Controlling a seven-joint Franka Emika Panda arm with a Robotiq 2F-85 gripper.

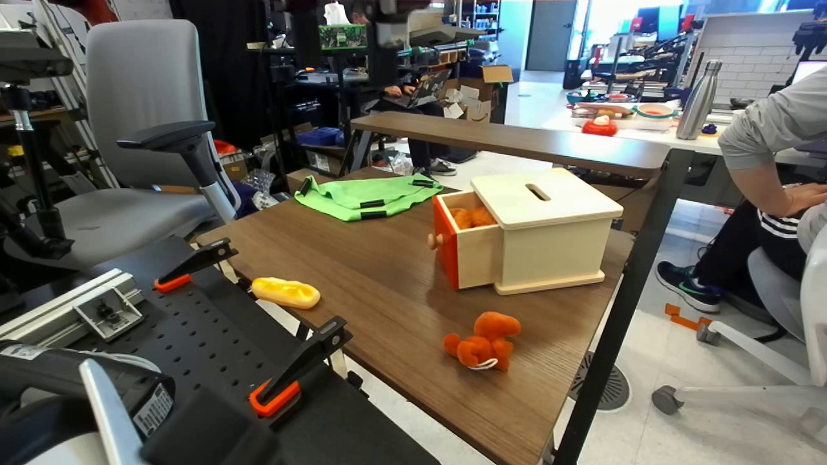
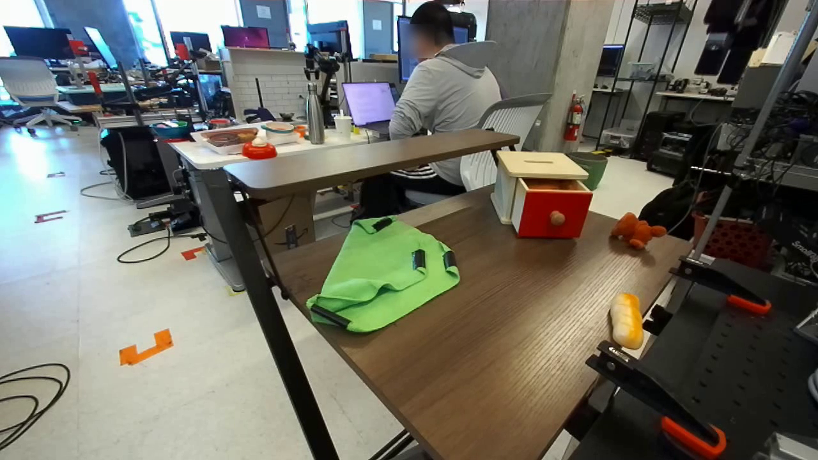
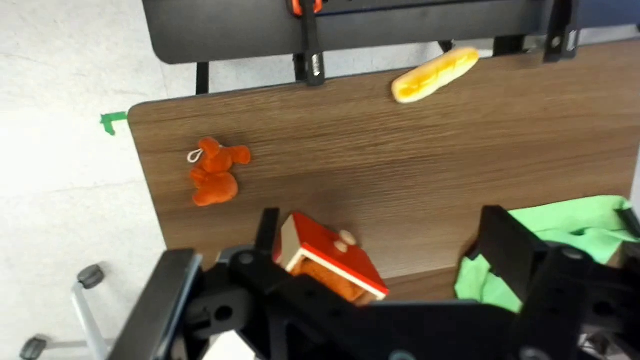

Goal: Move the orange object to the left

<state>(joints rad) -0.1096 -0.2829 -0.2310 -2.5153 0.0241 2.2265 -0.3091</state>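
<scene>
The orange object is a small lumpy plush with a white loop, lying on the brown table near its end, in front of the cream box. It also shows in an exterior view and at the left of the wrist view. My gripper is open, with nothing between its fingers, high above the table. Its dark fingers hang at the top edge of an exterior view. In the wrist view the plush lies left of and beyond the left finger, apart from it.
The cream box has its red-fronted drawer pulled out, with orange fuzzy stuff inside. A green cloth lies near the raised shelf. A yellow bread-like toy lies at the table edge by black orange-handled clamps.
</scene>
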